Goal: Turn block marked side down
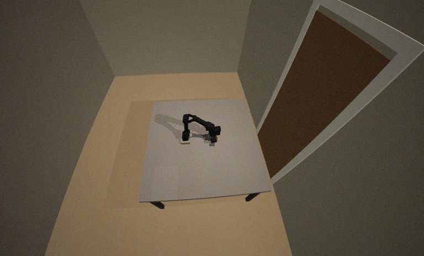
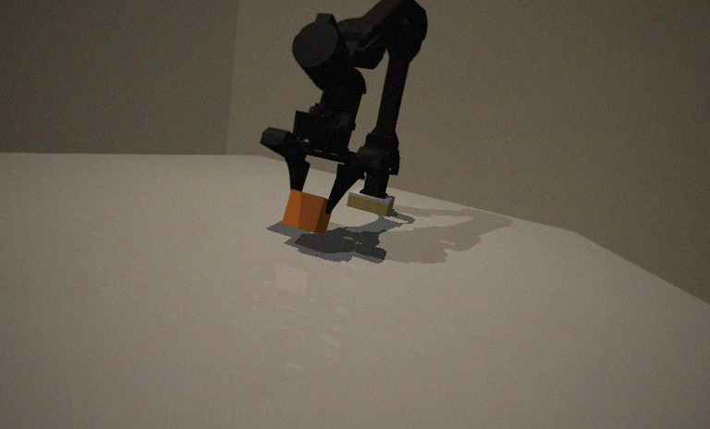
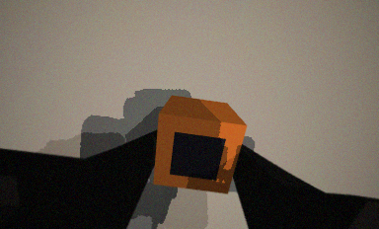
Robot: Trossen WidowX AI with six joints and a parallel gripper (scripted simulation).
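Grey table (image 2: 156,309): tan arm base plate (image 2: 369,203) on it; orange block (image 2: 305,211) tilted, low.
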